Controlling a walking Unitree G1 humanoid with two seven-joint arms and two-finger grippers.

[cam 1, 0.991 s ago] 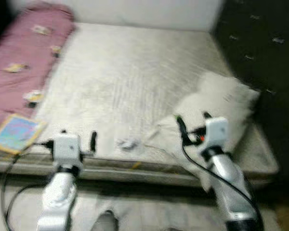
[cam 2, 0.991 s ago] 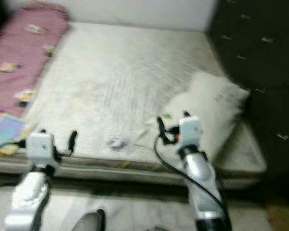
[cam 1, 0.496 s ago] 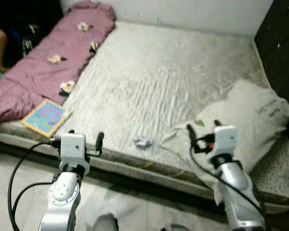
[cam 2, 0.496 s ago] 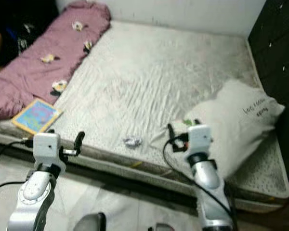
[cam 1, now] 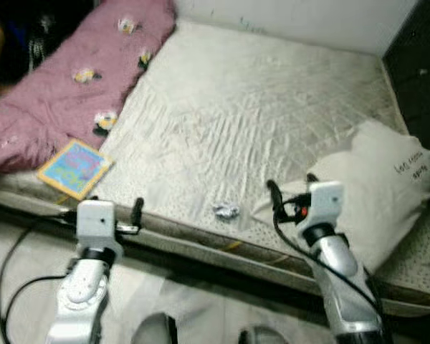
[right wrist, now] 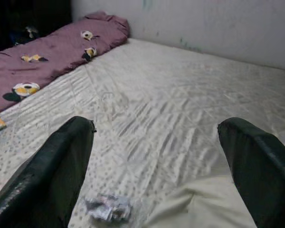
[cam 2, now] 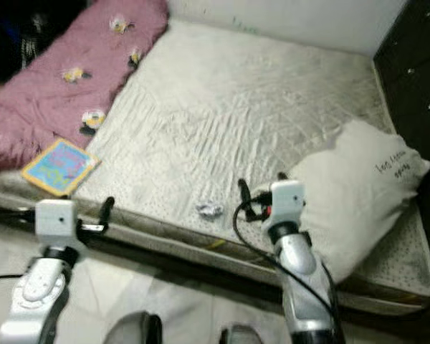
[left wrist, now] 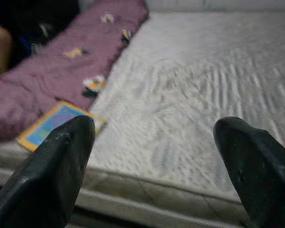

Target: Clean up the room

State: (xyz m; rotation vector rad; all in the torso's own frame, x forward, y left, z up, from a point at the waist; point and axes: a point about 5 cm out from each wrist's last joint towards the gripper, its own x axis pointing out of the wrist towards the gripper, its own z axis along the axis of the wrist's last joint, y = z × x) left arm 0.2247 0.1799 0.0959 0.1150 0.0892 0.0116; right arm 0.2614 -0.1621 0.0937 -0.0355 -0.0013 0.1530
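The right gripper (cam 1: 288, 199) hovered above the near edge of the mattress (cam 1: 272, 107), its two black fingers (right wrist: 66, 166) spread wide apart and holding nothing. Just beyond those fingers, close to that near edge, lay a small crumpled wrapper (cam 1: 226, 211), with the pillow (cam 1: 376, 186) just beside it toward the mattress's right side. The left gripper (cam 1: 115, 213) was likewise spread apart and empty, poised before the near edge toward the mattress's left end. A book (cam 1: 74, 167) rested on the near left corner of the mattress, touching the rolled purple blanket (cam 1: 72, 86) that ran along the left side.

The wrapper appeared very light, thin and easily crushed. It would likely yield under the fingers without slipping, so a pinch across its bunched middle should serve. The soft mattress beneath could give way under downward pressure.
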